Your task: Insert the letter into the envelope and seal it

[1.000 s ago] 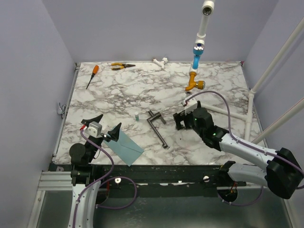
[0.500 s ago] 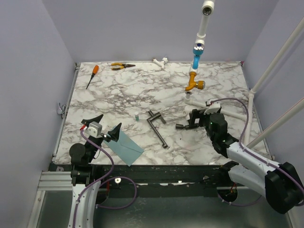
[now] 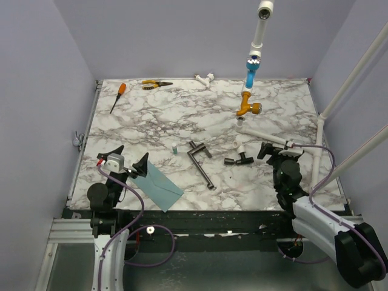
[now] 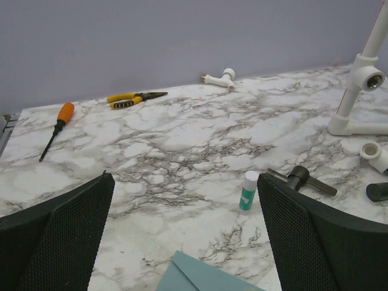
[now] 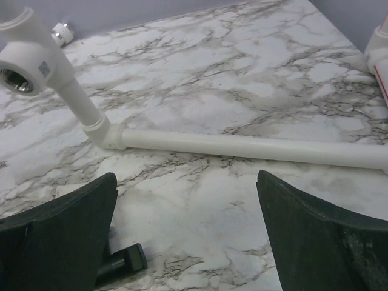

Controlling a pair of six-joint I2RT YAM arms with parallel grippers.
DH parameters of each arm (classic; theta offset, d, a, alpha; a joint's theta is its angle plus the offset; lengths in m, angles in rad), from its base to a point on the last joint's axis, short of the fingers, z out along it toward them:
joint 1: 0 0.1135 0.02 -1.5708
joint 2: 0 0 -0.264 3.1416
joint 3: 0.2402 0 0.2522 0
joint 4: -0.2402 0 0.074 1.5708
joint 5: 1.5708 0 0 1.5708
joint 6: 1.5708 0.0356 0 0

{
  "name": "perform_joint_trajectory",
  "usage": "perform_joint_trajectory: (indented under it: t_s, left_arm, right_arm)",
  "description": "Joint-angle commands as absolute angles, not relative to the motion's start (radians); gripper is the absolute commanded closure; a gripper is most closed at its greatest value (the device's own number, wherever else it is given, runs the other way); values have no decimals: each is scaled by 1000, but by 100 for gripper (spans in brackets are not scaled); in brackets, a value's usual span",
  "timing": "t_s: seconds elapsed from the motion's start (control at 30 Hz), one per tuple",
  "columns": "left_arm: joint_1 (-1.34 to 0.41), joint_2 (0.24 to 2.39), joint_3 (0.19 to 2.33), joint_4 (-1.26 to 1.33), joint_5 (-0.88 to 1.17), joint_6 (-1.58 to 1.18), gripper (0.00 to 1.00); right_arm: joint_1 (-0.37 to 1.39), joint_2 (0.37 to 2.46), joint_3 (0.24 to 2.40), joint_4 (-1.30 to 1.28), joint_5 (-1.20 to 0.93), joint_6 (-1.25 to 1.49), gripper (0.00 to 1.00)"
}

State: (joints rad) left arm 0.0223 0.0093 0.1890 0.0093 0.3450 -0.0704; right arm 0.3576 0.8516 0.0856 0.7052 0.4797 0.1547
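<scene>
The teal envelope [image 3: 159,185] lies flat on the marble table near the front left edge; its far corner shows at the bottom of the left wrist view [image 4: 203,279]. No tan letter shows in any view. My left gripper [image 3: 127,159] is open and empty, held above the table just behind the envelope's left end. My right gripper [image 3: 280,149] is open and empty at the right of the table, above bare marble beside a white pipe [image 5: 254,147]. A small glue stick [image 4: 247,191] stands upright beyond the envelope.
A dark metal lever handle [image 3: 200,162] lies mid-table. A black fitting [image 3: 233,160] and white pipe pieces [image 3: 267,137] lie to the right. An orange-blue pipe assembly [image 3: 250,91] hangs at the back. An orange screwdriver [image 3: 117,97], pliers [image 3: 155,85] and a white tee [image 3: 205,79] lie along the far edge.
My right arm has drawn back to the right, away from the black fitting. My left gripper has shifted slightly left. The envelope has not moved.
</scene>
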Motion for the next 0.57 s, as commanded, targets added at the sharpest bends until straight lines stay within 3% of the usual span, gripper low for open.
perform_joint_trajectory:
  t_s: [0.0, 0.13, 0.53]
  left_arm:
    - [53, -68, 189, 3, 325, -93, 1]
    - [60, -46, 192, 2, 327, -85, 1]
    - [71, -11, 183, 2, 325, -85, 1]
  right_arm:
    - [353, 834, 50, 748, 660, 214, 0]
    - [352, 855, 56, 692, 779, 292, 0]
    - [354, 951, 120, 638, 822, 317, 3]
